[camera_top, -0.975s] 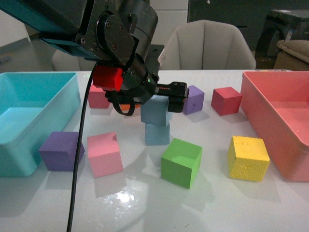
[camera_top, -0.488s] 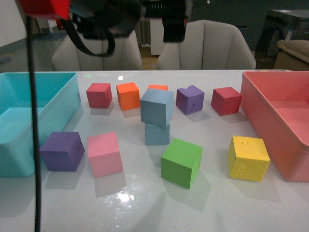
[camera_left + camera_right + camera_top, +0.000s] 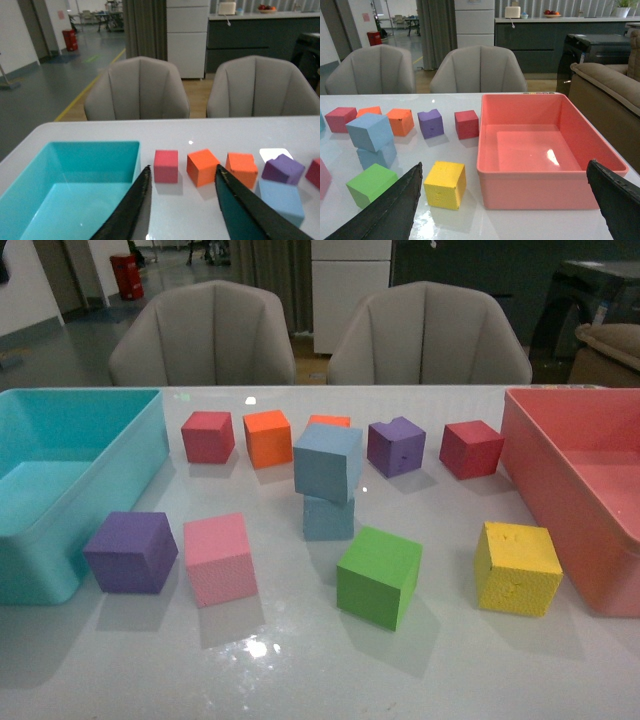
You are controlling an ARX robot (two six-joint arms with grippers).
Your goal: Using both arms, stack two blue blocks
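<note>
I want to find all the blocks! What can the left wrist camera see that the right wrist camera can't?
Only the left wrist view clearly shows the turquoise bin. Only the right wrist view shows the pink bin, yellow block, green block and lower blue block. Both show the top blue block, orange blocks, a purple block and chairs.

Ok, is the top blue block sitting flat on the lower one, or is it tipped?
Stacked, but slightly tipped and twisted. The top blue block rests on the lower blue block, overhanging it, edges not aligned. No gripper touches it.
</note>
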